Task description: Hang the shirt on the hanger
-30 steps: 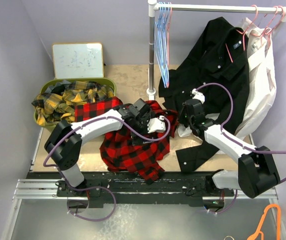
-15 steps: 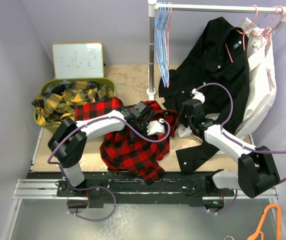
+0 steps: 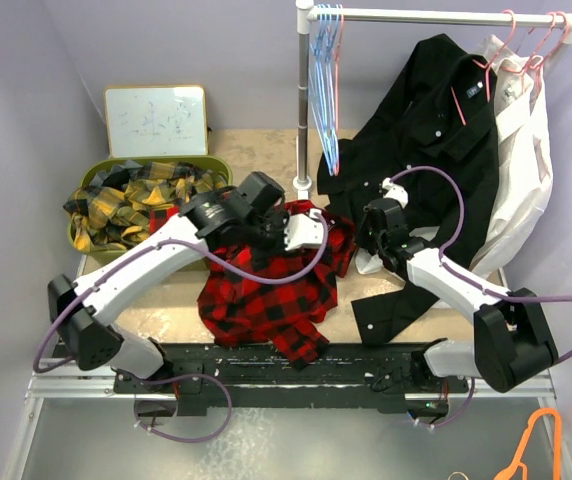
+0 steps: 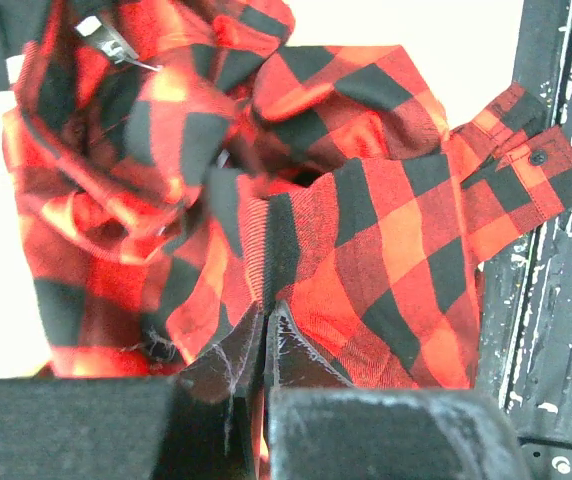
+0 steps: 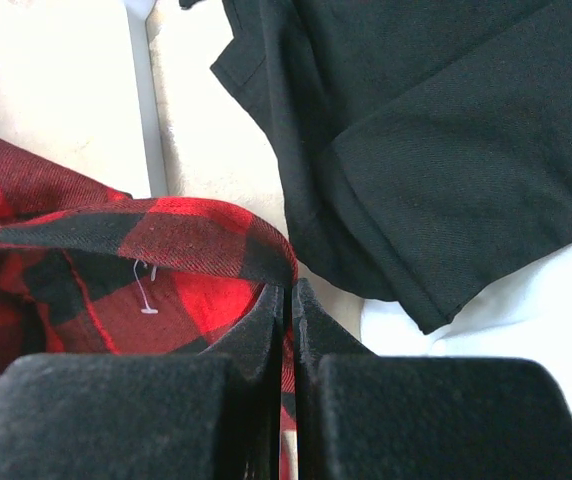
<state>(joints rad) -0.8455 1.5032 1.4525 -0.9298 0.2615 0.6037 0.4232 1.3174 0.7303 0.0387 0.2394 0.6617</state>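
Left jaws: clenched on a raised fold of the shirt [image 4: 366, 230], red-and-black check. The fingers [image 4: 301, 350] are pressed together with cloth pinched between their tips. Right jaws: also clenched, gripping the shirt's edge where it curls over; fingers [image 5: 256, 340] meet on the hem, with black cloth just beyond. From above, the left arm [image 3: 156, 260] arches in from the near-left corner and holds the middle of the shirt up off the bench [image 3: 256, 150]. The right arm [image 3: 446, 280] reaches across from the right and holds the garment's right side. Below the two grips the shirt hangs and bunches, its lower part lying on the bench near the front. One buttoned cuff [image 4: 531, 165] lies by the black frame [image 4: 556, 300] at the near edge. Hanger [image 3: 337, 60]: thin pink wire, on the rail [image 3: 436, 15] beside the light blue hangers [image 3: 321, 80] next to the post, well apart from the shirt. Black shirt [image 3: 426, 130] hangs further right on the rail, its lower part draped onto the bench just beside the right arm's wrist. White shirt [image 3: 521, 150] hangs behind it. Back left: green basket [image 3: 100, 170] holding yellow plaid cloth [image 3: 136, 195], whiteboard [image 3: 156, 120] leaning on the wall behind. Orange hanger [image 3: 536, 440] lies off the bench, near right.
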